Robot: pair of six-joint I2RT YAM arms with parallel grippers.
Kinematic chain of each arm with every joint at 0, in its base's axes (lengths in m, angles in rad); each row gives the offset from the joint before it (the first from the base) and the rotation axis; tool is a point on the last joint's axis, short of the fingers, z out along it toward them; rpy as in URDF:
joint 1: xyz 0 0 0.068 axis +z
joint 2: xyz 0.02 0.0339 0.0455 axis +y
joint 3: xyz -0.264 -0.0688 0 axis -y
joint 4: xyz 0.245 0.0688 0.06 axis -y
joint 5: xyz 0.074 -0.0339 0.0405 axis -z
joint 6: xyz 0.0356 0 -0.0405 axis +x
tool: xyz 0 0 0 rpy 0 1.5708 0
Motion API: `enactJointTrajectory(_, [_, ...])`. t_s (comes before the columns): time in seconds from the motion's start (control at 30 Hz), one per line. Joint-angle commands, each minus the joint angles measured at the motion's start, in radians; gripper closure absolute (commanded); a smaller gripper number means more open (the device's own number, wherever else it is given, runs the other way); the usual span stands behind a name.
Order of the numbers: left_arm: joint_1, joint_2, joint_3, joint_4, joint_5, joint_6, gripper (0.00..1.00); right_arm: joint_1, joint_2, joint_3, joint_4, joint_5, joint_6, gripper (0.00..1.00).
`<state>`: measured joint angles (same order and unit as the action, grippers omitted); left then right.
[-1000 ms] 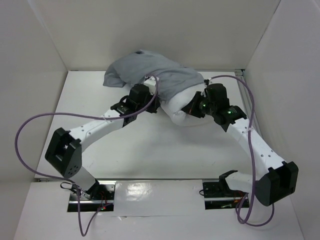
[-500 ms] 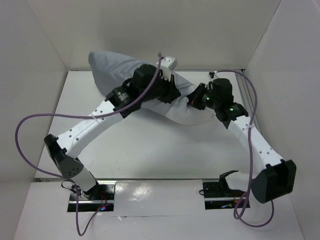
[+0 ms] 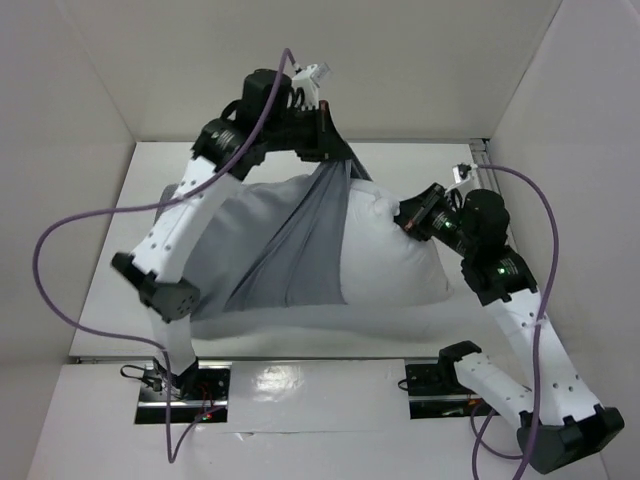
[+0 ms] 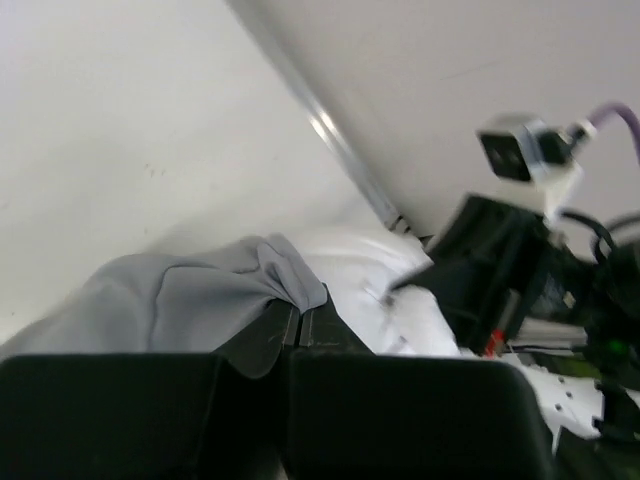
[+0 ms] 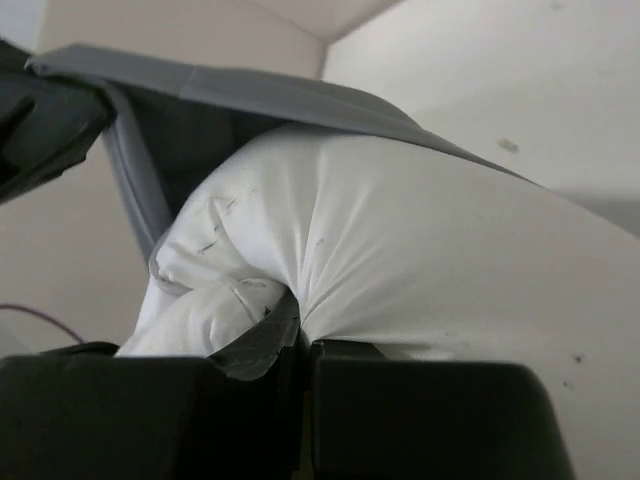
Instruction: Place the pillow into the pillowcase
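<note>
As the pillow hangs half covered, we note two firm grips.
Left gripper clamps the raised pillowcase; right gripper pinches the pillow's right end.

The pillow is held up above the middle of the table, its long side running left to right. The pillowcase sits over the left part of the pillow — the right part sticks out of it. 1 edge of the pillowcase rises from the pillow up to the left hand, which pinches it above the rear of the table. The right hand is at the right rear corner of the pillow, clamped on it.
</note>
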<state>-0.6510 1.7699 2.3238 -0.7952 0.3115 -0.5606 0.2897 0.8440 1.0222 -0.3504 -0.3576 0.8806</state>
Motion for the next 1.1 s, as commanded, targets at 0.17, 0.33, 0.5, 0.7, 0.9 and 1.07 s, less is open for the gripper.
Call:
enactJointTrajectory(0.17, [0.192, 0.341, 0.158, 0.193, 0.084, -0.036, 0.64, -0.036, 0.147, -0.194, 0.057, 0.166, 0.078, 1.00])
enactJointTrajectory(0.33, [0.159, 0.225, 0.059, 0.042, -0.041, 0.120, 0.17, -0.112, 0.354, -0.090, -0.019, 0.190, -0.090, 0.16])
enactJointTrajectory(0.5, [-0.008, -0.020, -0.257, -0.058, -0.460, 0.229, 0.12, -0.202, 0.347, -0.010, -0.133, 0.200, -0.265, 0.02])
enactJointTrajectory(0.7, [-0.150, -0.242, -0.664, -0.079, -0.868, 0.104, 0.12, -0.225, 0.268, -0.046, -0.212, 0.131, -0.354, 0.00])
enactJointTrajectory(0.9, [-0.177, -0.333, -0.826, -0.171, -1.072, -0.015, 0.12, -0.190, 0.205, -0.106, -0.245, 0.033, -0.367, 0.00])
enactJointTrajectory(1.07, [-0.147, -0.281, -0.877, -0.199, -1.120, -0.074, 0.13, -0.123, 0.205, -0.145, -0.210, -0.064, -0.356, 0.00])
